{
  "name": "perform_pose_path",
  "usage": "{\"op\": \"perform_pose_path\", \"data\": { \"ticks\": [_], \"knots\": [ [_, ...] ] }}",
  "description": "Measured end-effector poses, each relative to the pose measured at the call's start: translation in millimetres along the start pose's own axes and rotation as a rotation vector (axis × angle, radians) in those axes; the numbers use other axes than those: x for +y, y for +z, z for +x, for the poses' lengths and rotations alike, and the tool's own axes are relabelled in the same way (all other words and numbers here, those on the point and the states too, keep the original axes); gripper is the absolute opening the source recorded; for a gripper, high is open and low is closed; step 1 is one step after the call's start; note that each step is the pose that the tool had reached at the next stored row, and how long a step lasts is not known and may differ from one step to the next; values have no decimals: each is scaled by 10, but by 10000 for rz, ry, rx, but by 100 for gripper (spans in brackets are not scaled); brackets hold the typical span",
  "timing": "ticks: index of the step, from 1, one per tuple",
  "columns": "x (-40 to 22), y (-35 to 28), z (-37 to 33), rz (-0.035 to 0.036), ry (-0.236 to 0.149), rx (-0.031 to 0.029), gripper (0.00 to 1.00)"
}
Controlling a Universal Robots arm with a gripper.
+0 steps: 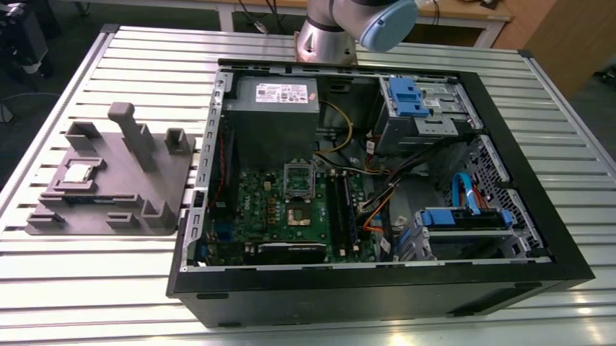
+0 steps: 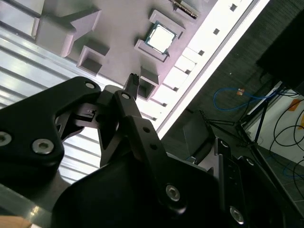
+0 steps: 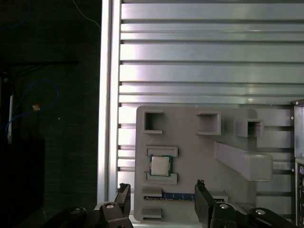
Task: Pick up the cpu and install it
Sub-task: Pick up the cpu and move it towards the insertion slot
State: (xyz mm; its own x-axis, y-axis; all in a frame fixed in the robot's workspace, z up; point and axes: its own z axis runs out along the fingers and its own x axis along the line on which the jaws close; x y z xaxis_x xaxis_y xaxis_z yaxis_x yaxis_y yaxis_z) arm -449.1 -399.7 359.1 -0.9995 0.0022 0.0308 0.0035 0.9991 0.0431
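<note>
The cpu is a small square chip with a shiny metal top. It lies in a pocket of the grey fixture plate on the exterior view's left. It also appears in both wrist views, as the cpu and the cpu. My gripper hangs above the plate, open, with nothing between its black fingers. The chip lies a short way beyond the fingertips, roughly centred on the gap between them. One fingertip points toward the plate.
An open black computer case lies right of the plate on a slatted metal table. Its motherboard carries a silver-framed bracket standing over the socket. A tall grey post and several raised blocks stand on the plate. Cables lie on the floor.
</note>
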Motion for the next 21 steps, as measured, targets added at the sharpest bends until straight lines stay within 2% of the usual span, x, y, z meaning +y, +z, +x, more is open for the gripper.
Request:
{"op": "perform_pose_path", "data": {
  "ticks": [11, 12, 13, 15, 17, 21],
  "knots": [
    [0, 1, 0, 0, 0, 0, 65],
    [-1, 13, -1, 0, 0, 0, 65],
    [-5, 108, -3, 0, 0, 0, 65],
    [-5, 112, -3, 0, 0, 1, 65],
    [-8, 196, -6, 0, 0, 0, 65],
    [-9, 206, -7, -1, 0, -1, 65]
  ]
}}
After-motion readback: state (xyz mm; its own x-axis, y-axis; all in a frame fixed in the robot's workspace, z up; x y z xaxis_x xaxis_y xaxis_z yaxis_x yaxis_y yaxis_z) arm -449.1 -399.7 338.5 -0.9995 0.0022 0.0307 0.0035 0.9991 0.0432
